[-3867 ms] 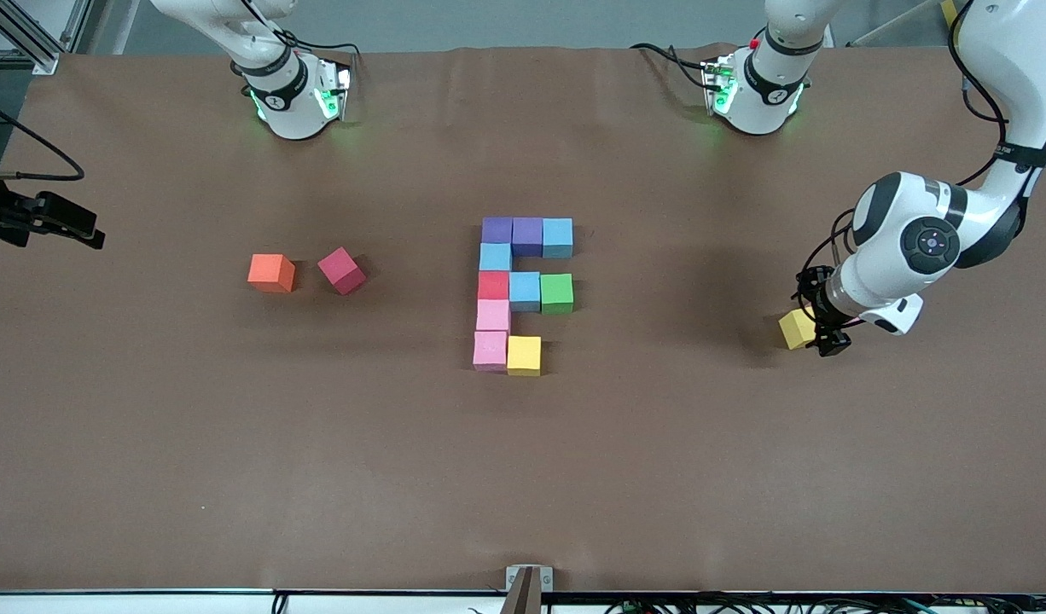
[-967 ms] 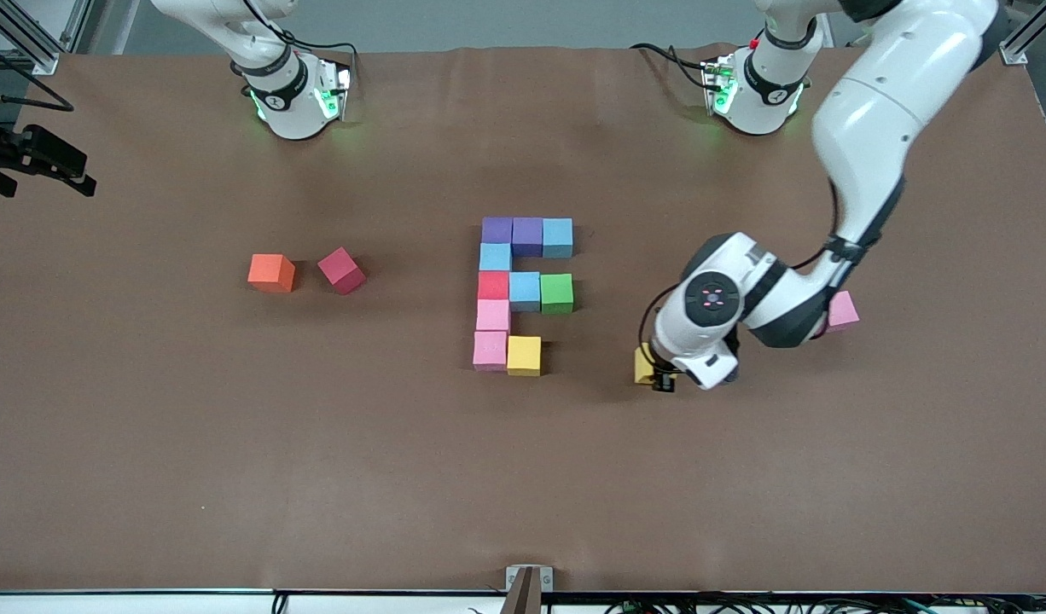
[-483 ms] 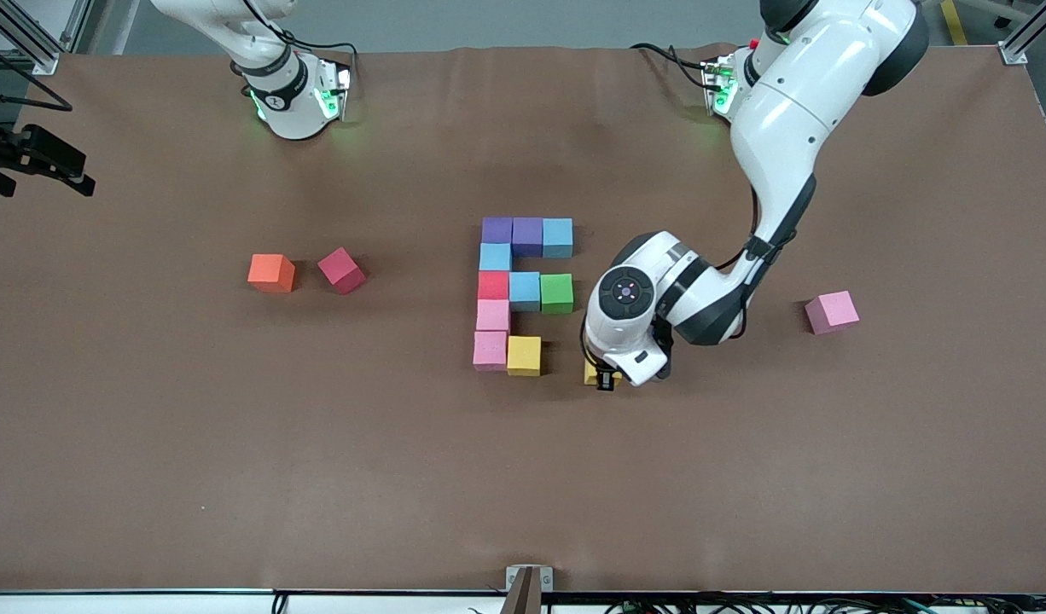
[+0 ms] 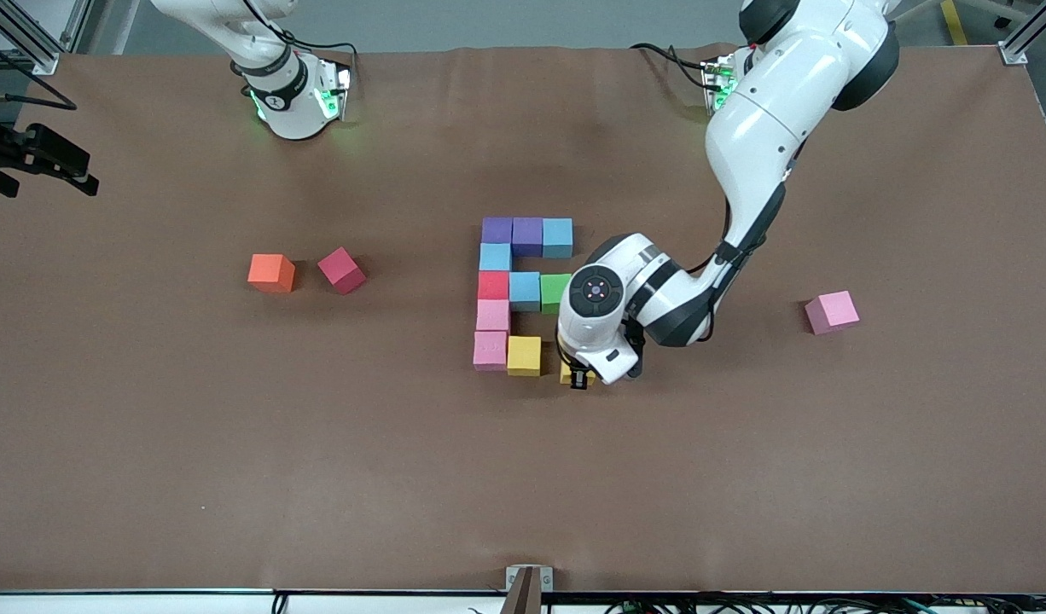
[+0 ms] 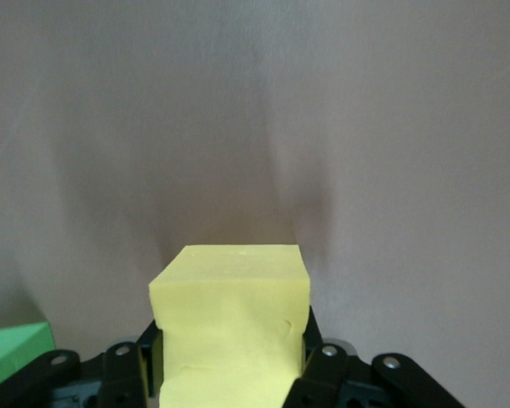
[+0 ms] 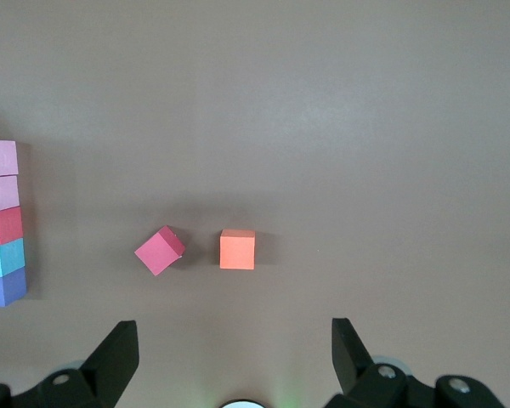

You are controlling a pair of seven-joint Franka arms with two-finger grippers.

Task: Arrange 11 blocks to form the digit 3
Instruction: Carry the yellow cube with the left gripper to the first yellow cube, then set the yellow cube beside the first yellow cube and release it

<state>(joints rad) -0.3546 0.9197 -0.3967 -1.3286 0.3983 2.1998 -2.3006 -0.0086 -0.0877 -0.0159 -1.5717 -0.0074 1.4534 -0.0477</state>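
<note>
A: Item one, the table point(image 4: 148, 443). What do you log on it?

B: You have the digit 3 point(image 4: 523, 294) at frame centre: ten cubes placed, with its lowest row one cube short. Toward the frame's left edge sit the orange cube point(image 4: 271, 273) and the crimson cube point(image 4: 342, 270); a loose pink cube point(image 4: 832, 312) sits at centre right.

A: Item two, the arms?

B: The left gripper point(image 4: 578, 376) hangs just right of the placed yellow cube point(image 4: 524, 356), fingers clamped on the eleventh block, the held yellow cube point(image 5: 231, 327). The right gripper point(image 6: 234, 357) waits at the frame's left edge, jaws spread wide and empty.

A: Handling note?

B: Square the held cube to the row, lower it flush against the placed yellow one, and release only once it rests flat; I judge a sideways nudge would shift the neighbours.

A: Change against the earliest frame?

B: The left gripper has carried the cube in from the right of the frame, uncovering the pink cube there.
</note>
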